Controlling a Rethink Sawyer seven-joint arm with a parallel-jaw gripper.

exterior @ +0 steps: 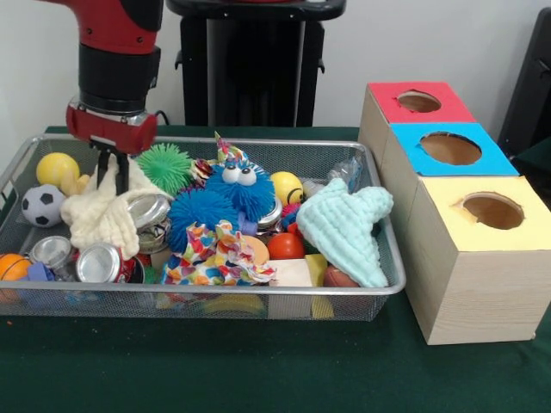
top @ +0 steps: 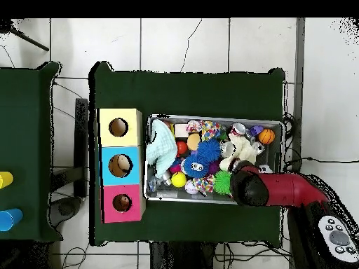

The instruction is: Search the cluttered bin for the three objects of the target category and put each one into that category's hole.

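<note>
Front view: we see the claw (exterior: 113, 169) low in the cluttered bin (exterior: 26, 155), fingers clamped on a cream cloth (exterior: 102, 213), likely lifting it to uncover hidden animals; red hole (exterior: 418, 101) well apart.

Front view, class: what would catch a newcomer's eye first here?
The fuzzy blue ball with googly eyes sits mid-basket amid the clutter of the wire-mesh basket. The red arm's gripper hangs over a cream cloth at the picture's left. Beside the basket stand three wooden boxes, the red-topped one farthest back.
</note>
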